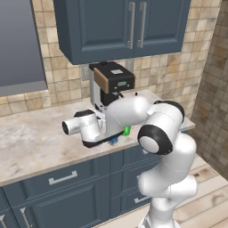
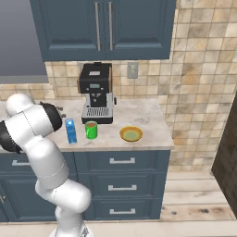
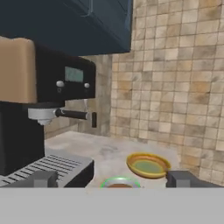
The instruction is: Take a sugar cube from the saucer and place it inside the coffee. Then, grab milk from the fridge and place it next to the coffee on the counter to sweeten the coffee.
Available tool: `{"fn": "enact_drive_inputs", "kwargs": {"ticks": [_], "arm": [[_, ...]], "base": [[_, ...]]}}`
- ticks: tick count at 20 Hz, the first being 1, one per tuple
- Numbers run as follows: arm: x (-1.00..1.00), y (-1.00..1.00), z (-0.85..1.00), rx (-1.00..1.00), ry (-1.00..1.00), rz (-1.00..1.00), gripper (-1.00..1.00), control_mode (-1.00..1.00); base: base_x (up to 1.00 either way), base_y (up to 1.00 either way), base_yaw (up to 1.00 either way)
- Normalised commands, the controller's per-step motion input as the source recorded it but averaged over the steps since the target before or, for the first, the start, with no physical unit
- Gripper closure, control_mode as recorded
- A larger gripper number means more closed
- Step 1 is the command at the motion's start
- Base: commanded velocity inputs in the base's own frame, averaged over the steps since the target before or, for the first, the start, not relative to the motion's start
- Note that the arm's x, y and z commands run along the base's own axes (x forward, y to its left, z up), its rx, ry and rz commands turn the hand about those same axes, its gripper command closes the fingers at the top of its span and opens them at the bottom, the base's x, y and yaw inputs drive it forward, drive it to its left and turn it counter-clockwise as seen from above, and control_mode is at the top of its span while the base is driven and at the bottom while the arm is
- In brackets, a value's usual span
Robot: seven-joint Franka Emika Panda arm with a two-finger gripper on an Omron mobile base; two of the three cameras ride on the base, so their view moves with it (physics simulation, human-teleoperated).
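The blue milk (image 2: 70, 131) carton stands upright on the beige counter (image 2: 148, 115), just left of the green coffee (image 2: 91, 130) cup. The yellow-orange saucer (image 2: 131, 134) lies to the cup's right. In the hand view my gripper (image 3: 113, 179) is open, its dark fingertips (image 3: 43, 178) wide apart with nothing between them. It looks low over the cup's rim (image 3: 120, 183) toward the saucer (image 3: 148, 165). From the left base, my arm covers most of the cup (image 1: 127, 130) and carton (image 1: 113, 140). The sugar cube and the fridge are out of view.
A black and silver coffee machine (image 2: 97, 92) stands against the tiled wall right behind the cup and carton. Dark blue wall cabinets (image 2: 104, 28) hang above it. The counter ends at the right, past the saucer, by a tiled side wall (image 1: 213, 89).
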Motion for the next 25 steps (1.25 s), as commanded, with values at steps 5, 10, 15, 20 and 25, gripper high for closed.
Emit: {"fn": "enact_drive_inputs", "kwargs": {"ticks": [5,10,15,20,25], "arm": [[-0.14,0.13,0.99,-0.07,-0.30,0.01,-1.00,-1.00],[-0.89,-0.25,1.00,0.00,-0.56,0.13,-1.00,-1.00],[-1.00,-0.75,0.88,0.14,-0.54,0.17,-1.00,-1.00],[-1.00,-1.00,0.46,0.27,-0.41,0.01,-1.00,-1.00],[-1.00,-1.00,0.01,0.09,-0.29,-0.02,-1.00,-1.00]], "base": [[0.00,0.00,0.00],[0.00,0.00,0.00],[0.00,0.00,0.00],[0.00,0.00,0.00],[0.00,0.00,0.00]]}}
